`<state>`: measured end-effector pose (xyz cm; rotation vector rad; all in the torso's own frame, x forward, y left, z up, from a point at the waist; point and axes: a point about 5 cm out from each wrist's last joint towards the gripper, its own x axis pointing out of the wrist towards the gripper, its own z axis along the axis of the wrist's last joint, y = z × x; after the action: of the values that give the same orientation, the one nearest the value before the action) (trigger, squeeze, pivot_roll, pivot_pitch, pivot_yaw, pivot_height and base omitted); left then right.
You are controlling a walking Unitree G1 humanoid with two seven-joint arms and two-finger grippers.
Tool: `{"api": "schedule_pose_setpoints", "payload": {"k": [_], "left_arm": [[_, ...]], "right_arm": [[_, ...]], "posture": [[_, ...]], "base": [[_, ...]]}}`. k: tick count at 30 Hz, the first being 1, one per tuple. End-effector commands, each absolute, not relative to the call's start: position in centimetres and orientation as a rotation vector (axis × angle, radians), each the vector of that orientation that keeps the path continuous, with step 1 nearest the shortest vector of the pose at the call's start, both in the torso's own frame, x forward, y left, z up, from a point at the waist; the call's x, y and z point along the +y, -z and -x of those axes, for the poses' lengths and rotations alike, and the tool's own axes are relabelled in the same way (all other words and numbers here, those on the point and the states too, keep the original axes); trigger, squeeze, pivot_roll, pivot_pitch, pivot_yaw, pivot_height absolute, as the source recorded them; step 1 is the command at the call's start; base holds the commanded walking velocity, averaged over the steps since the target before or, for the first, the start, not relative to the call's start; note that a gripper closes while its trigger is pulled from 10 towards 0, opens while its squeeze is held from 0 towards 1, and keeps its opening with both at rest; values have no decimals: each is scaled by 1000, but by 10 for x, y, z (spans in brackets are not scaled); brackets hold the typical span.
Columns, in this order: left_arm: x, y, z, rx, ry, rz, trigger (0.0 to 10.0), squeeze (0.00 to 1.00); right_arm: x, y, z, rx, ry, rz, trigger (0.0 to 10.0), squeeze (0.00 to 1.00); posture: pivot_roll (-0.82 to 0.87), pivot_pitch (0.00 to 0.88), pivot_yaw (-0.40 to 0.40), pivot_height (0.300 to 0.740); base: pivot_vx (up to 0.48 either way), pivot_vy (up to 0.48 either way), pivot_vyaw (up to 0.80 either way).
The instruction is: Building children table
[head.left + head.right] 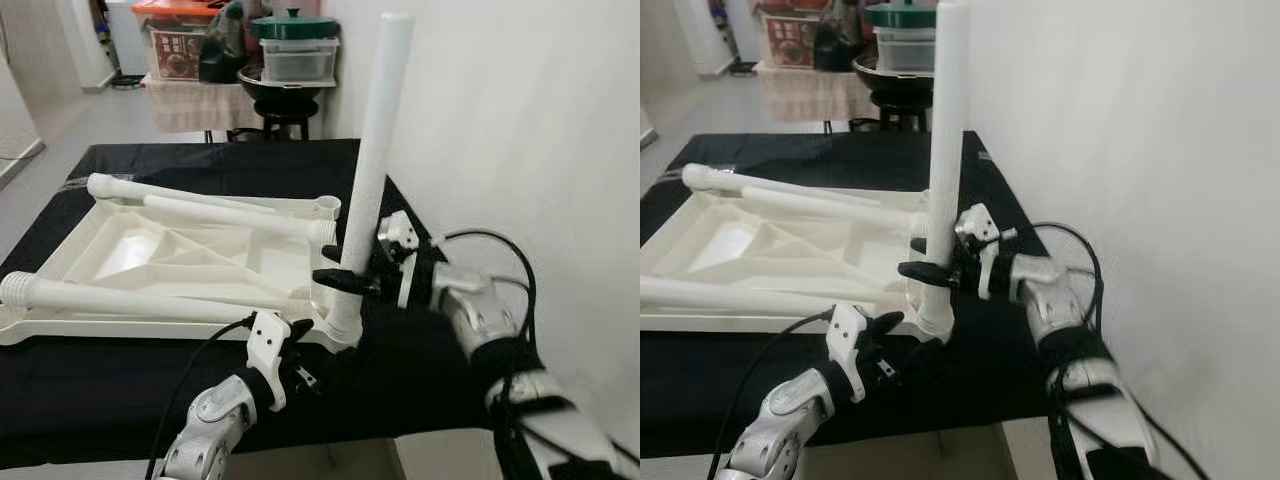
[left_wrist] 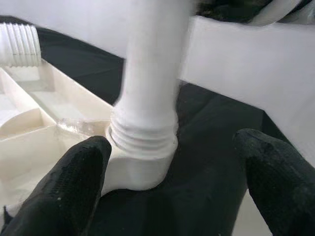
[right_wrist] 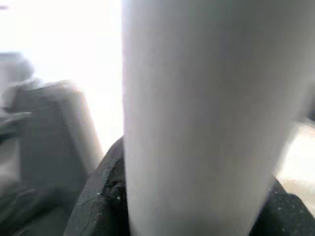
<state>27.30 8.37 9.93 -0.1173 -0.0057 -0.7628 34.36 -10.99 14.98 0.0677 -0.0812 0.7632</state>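
Note:
A white plastic children's tabletop (image 1: 150, 255) lies upside down on a black-covered table (image 1: 420, 390). One white leg (image 1: 372, 170) stands upright in the near right corner socket (image 2: 142, 162), its thread partly showing. My right gripper (image 1: 345, 280) is shut on this leg low down, its black fingers wrapped around it. My left gripper (image 1: 300, 370) is open just in front of the socket, one finger (image 2: 74, 182) against the tabletop corner. Three more legs lie across the tabletop, one (image 1: 130, 300) near and two (image 1: 210, 205) far.
A white wall (image 1: 500, 120) runs close along the table's right side. Beyond the table stand a stool with a black pot (image 1: 275, 90) and stacked containers with a green lid (image 1: 295, 45). The grey floor (image 1: 80, 120) opens to the far left.

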Motion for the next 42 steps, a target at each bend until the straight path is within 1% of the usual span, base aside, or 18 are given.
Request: {"api": "schedule_pose_setpoints", "payload": {"k": [1, 3, 5, 7, 12, 14, 15, 16, 17, 19, 20, 25, 29, 30, 32, 33, 41, 42], "left_arm": [[84, -102, -273, -15, 768, 113, 10000, 0], [84, -101, -274, -10, 771, 109, 10000, 0], [82, -101, -274, -4, 783, 97, 10000, 0], [84, -102, -275, -12, 777, 105, 10000, 0], [85, -103, -278, -22, 755, 93, 10000, 0], [84, -103, -279, -16, 760, 101, 10000, 0], [85, -103, -279, -14, 761, 106, 10000, 0], [85, -103, -279, -14, 761, 106, 10000, 0], [84, -103, -279, -14, 762, 105, 10000, 0], [84, -103, -279, -14, 763, 103, 10000, 0], [84, -103, -279, -15, 763, 102, 10000, 0], [83, -103, -278, -16, 763, 104, 10000, 0], [83, -103, -278, -16, 764, 105, 10000, 0], [82, -103, -278, -16, 765, 106, 10000, 0], [82, -103, -278, -15, 765, 107, 10000, 0], [82, -102, -278, -15, 766, 108, 10000, 0], [81, -101, -278, -14, 766, 109, 10000, 0], [81, -101, -278, -13, 766, 109, 10000, 0]], "right_arm": [[-96, -101, -310, 83, -373, -96, 0, 0], [-63, -128, -296, -134, -561, 65, 0, 0], [-71, -143, -311, -190, -561, 115, 0, 0], [-81, -123, -319, -55, -488, 59, 0, 0], [-76, -119, -317, -35, -530, 89, 0, 0], [-77, -118, -317, 0, -488, 103, 0, 0], [-78, -117, -317, 13, -474, 102, 10000, 0], [-78, -117, -317, 13, -474, 102, 10000, 0], [-71, -121, -313, 2, -512, 65, 10000, 835], [-68, -124, -311, -12, -532, 59, 10000, 835], [-65, -127, -310, -26, -549, 54, 10000, 1000], [-62, -134, -315, -45, -642, -6, 10000, 1000], [-64, -144, -321, -70, -743, 19, 10000, 1000], [-70, -149, -327, -77, -791, 45, 10000, 0], [-75, -153, -331, -79, -818, 62, 10000, 0], [-90, -165, -344, -89, -879, 125, 10000, 0], [-112, -190, -366, -67, -991, 173, 10000, 0], [-115, -193, -370, -60, -998, 163, 9647, 0]], "posture": [[-25, 0, -76, 740], [-34, 0, -64, 740], [-7, 0, -86, 740], [5, 0, -96, 740], [-12, 0, -83, 740], [-11, 0, -83, 740], [-8, 0, -84, 740], [-8, 0, -84, 740], [-1, 0, -83, 740], [-1, 0, -83, 740], [0, 0, -85, 740], [4, 0, -85, 740], [4, 0, -84, 740], [9, 0, -84, 740], [10, 0, -88, 740], [15, 0, -92, 740], [23, 0, -94, 740], [25, 0, -96, 740]], "base": [[0, 0, 0], [0, 0, 0], [0, 0, 0], [0, 0, 0], [0, 0, 0], [0, 0, 0], [0, 0, 0], [0, 0, 0], [0, 0, 0], [0, 0, 0], [0, 0, 0], [0, 0, 0], [0, 0, 0], [0, 0, 0], [0, 0, 0], [0, 0, 0], [0, 0, 0], [0, 0, 0]]}}
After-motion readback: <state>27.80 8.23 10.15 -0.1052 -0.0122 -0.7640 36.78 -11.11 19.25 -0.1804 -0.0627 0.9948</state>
